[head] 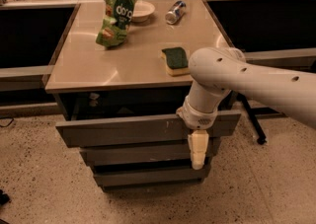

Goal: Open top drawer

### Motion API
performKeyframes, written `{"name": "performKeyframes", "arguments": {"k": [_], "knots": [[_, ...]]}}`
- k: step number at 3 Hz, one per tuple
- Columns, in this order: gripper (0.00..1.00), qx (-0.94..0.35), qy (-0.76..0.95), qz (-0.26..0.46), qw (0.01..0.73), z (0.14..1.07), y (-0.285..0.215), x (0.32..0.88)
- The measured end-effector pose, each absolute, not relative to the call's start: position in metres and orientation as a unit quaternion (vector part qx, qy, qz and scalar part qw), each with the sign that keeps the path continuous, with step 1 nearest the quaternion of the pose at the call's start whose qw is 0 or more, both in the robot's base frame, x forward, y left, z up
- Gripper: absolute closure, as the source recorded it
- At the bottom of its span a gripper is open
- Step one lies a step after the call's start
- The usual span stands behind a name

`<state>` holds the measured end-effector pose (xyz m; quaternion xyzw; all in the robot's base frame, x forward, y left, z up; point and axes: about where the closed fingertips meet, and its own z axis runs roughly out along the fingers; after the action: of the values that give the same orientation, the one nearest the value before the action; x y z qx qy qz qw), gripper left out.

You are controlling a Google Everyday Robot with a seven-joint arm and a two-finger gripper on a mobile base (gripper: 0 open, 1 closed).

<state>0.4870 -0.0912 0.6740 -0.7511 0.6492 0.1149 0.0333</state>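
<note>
The top drawer (pixel 123 129) is the widest grey front of three under the counter, with small white scratches right of centre. It stands pulled out a little, with a dark gap behind its upper edge. My gripper (pixel 198 153) hangs from the white arm (pixel 247 77) at the drawer's right part, pointing down in front of the drawer fronts. One cream finger (pixel 198 149) shows, reaching below the top drawer's lower edge over the middle drawer (pixel 138 154). The bottom drawer (pixel 148 176) sits below it.
On the beige counter (pixel 98 65) lie a green chip bag (pixel 116 13), a white bowl (pixel 139 10), a silver can (pixel 175 12) and a green-and-yellow sponge (pixel 175 60). Speckled floor (pixel 39 183) surrounds the cabinet. A dark chair leg (pixel 252 119) stands at the right.
</note>
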Motion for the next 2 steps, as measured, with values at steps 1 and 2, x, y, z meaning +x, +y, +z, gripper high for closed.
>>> {"name": "performKeyframes", "arguments": {"k": [1,2], "knots": [[0.00,-0.751,0.644,0.146,-0.003,0.681,-0.089,0.473],[0.00,-0.748,0.640,0.170,-0.046,0.697,-0.089,0.459]]}}
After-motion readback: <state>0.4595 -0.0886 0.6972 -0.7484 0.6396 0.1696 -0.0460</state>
